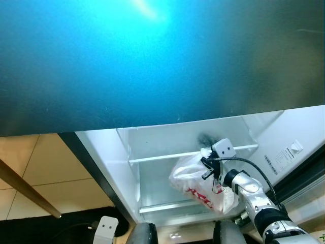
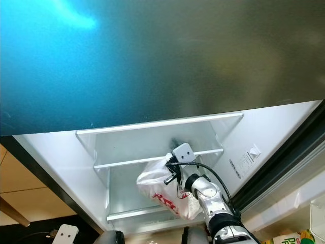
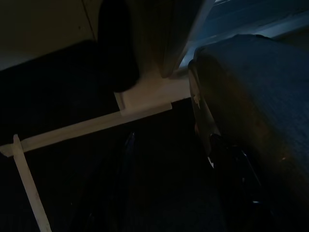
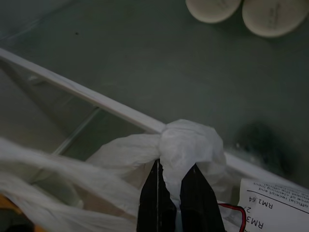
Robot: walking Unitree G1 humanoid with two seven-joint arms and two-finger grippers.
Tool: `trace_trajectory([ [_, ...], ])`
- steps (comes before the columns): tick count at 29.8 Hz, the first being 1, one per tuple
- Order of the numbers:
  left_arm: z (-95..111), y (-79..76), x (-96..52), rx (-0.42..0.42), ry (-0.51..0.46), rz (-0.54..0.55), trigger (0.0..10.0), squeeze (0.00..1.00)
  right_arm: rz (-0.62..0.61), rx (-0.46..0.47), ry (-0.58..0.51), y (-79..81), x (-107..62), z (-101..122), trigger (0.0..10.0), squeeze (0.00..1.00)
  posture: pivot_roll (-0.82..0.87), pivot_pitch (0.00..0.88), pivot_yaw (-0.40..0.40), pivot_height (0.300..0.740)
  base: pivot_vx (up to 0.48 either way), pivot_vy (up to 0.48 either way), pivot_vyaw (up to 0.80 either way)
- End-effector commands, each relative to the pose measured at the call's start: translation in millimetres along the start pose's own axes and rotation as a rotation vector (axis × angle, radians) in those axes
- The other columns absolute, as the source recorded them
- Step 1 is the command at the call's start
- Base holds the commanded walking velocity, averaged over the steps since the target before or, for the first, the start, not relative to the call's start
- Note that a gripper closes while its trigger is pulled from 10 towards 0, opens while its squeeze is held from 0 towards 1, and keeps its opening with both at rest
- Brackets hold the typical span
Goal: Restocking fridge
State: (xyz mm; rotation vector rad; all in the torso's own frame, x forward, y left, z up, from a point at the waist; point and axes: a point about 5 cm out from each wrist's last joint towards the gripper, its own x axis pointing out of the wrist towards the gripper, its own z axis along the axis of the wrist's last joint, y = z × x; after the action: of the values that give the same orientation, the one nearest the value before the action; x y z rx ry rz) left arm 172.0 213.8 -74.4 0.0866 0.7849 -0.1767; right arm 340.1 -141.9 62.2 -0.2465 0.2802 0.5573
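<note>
A white plastic bag [image 1: 195,180] with red print hangs inside the open fridge, in front of the edge of a glass shelf [image 1: 157,158]. My right gripper [image 1: 207,163] is shut on the bag's knotted top [image 4: 186,145], and the right wrist view has its two black fingers [image 4: 155,198] pinching the white plastic. Two round pale lids [image 4: 241,9] rest on the shelf beyond. My left arm hangs idle low down, and the left gripper [image 3: 174,183] is dark, above a dark floor.
The dark glossy fridge door [image 1: 152,56] covers the upper half of the head views. White fridge walls [image 1: 106,162] flank the compartment. A label [image 2: 244,157] sits on the right wall. Tan floor tiles [image 1: 45,168] lie to the left.
</note>
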Motion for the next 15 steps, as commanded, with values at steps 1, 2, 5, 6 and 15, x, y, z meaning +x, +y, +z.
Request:
trace_trajectory([
  [1, -8.3, -1.5, -4.3, 0.006, 0.009, -0.015, 10.0, 0.0, 0.026, -0.089, -0.014, 9.7, 5.0, 3.8, 10.0, 0.0, 0.03, 0.242, -0.005, 0.588, 0.0, 0.0, 0.0],
  [2, -8.3, -1.5, -4.3, 0.006, 0.009, -0.015, 10.0, 0.0, 0.026, -0.089, -0.014, 9.7, 5.0, 3.8, 10.0, 0.0, 0.03, 0.242, -0.005, 0.588, 0.0, 0.0, 0.0],
  [5, -7.3, -4.4, -3.8, 0.011, -0.001, -0.021, 10.0, 0.0, 0.048, -0.154, -0.027, 15.9, 7.5, 6.8, 10.0, 0.0, 0.03, 0.248, -0.004, 0.588, 0.0, 0.0, 0.0],
  [6, -6.5, -6.4, -3.4, 0.014, -0.008, -0.026, 10.0, 0.0, 0.066, -0.199, -0.047, 20.7, 9.1, 9.5, 10.0, 0.0, 0.03, 0.248, -0.004, 0.588, 0.0, 0.0, 0.0],
  [15, -2.1, -13.6, -1.4, 0.022, -0.032, -0.044, 10.0, 0.0, 0.006, -0.344, -0.196, 32.1, 10.0, 21.1, 10.0, 0.0, 0.03, 0.244, -0.003, 0.588, 0.0, 0.0, 0.0],
])
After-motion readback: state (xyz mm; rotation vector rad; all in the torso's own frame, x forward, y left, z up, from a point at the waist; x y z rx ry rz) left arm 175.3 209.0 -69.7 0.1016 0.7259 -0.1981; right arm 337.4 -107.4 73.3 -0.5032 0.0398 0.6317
